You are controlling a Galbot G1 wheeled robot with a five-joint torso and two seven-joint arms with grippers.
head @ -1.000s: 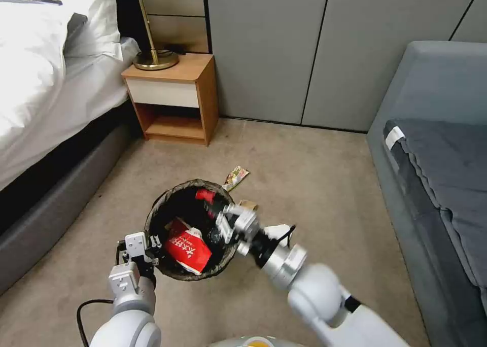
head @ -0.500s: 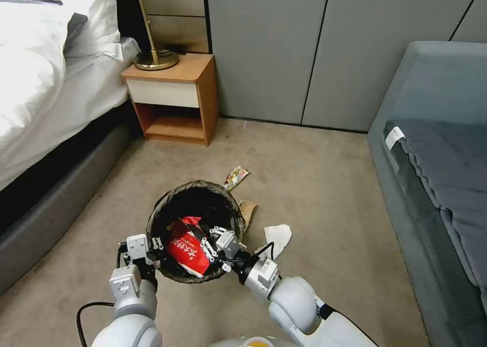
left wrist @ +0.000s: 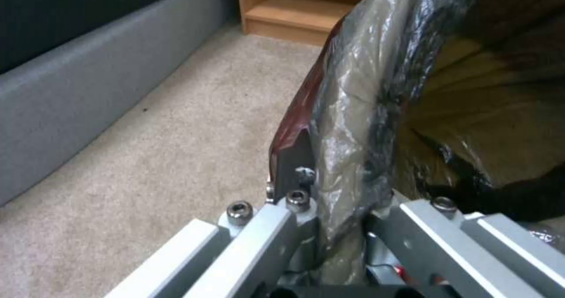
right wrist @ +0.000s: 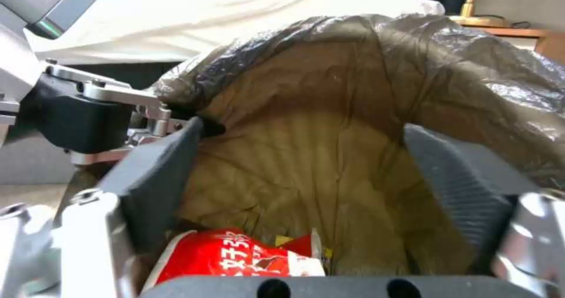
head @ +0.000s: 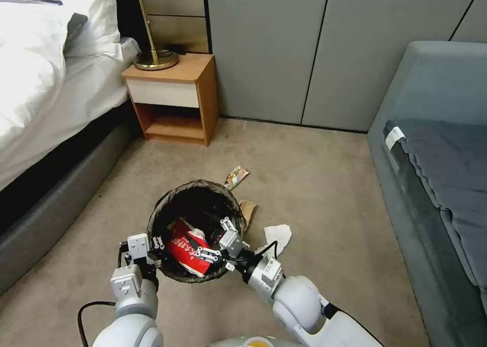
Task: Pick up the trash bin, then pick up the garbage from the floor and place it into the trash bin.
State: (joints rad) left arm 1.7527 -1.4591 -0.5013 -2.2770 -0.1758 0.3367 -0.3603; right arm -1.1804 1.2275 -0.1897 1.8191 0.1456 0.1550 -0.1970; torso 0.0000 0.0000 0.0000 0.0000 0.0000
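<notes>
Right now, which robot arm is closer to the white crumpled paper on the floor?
The right. Its end effector is open over the trash bin, on the side nearest the white paper. The left end effector grips the bin's rim on the far side from the paper.

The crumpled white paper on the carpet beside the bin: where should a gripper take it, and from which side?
Grip the crumpled white paper from above, across its raised, creased middle. It lies low on the carpet, so a side approach offers little to pinch.
</notes>
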